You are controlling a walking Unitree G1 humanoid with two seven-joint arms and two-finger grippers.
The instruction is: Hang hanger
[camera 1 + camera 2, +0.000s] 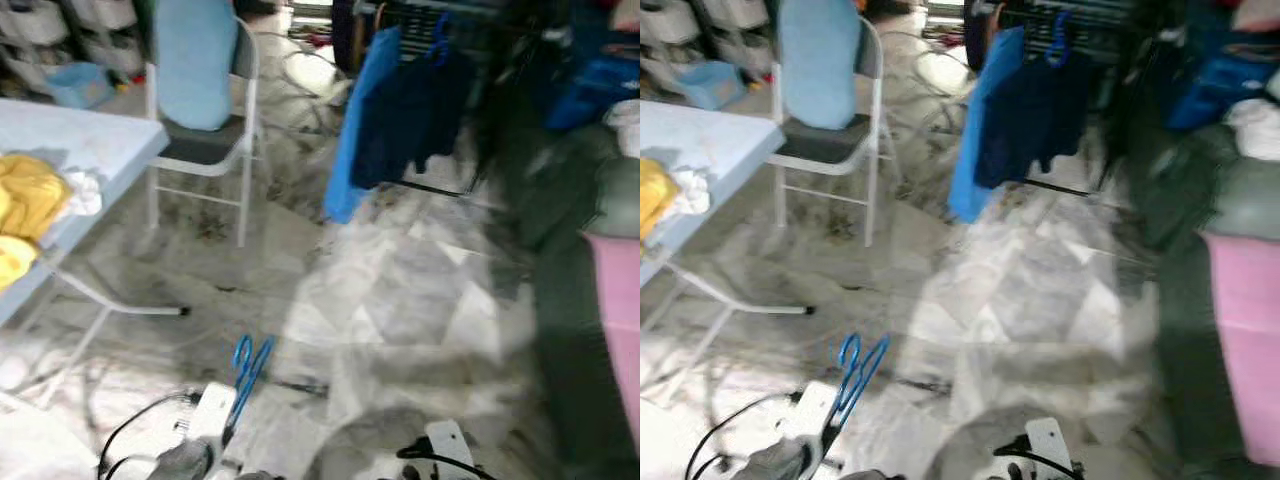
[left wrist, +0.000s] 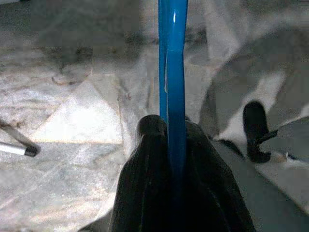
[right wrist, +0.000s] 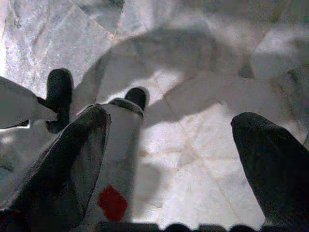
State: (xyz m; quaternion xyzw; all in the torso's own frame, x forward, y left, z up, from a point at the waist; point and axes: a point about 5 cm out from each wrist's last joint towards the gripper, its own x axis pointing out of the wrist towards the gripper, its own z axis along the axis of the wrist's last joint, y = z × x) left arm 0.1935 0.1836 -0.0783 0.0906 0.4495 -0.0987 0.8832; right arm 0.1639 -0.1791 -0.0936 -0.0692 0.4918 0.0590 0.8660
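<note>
My left gripper [image 2: 169, 126] is shut on a thin blue plastic hanger [image 2: 173, 72], held edge-on between its black fingers. In the eye views the same hanger [image 1: 248, 370] sticks up from the left arm low in the picture, above the marble floor. The right gripper [image 3: 169, 121] hangs open over the floor, with nothing between its fingers [image 3: 77, 159]. Far ahead stands a clothes rack [image 1: 450, 12] with a light blue garment [image 1: 362, 120], a dark navy garment [image 1: 415, 115] and another blue hanger [image 1: 440, 42] on it. The picture is blurred.
A white folding table [image 1: 90, 140] with a yellow cloth [image 1: 25, 195] is at the left. Behind it stands a folding chair [image 1: 205, 150] with a light blue back. A pink object [image 1: 618, 310] sits at the right edge. Black cables [image 1: 140, 425] hang from my grippers.
</note>
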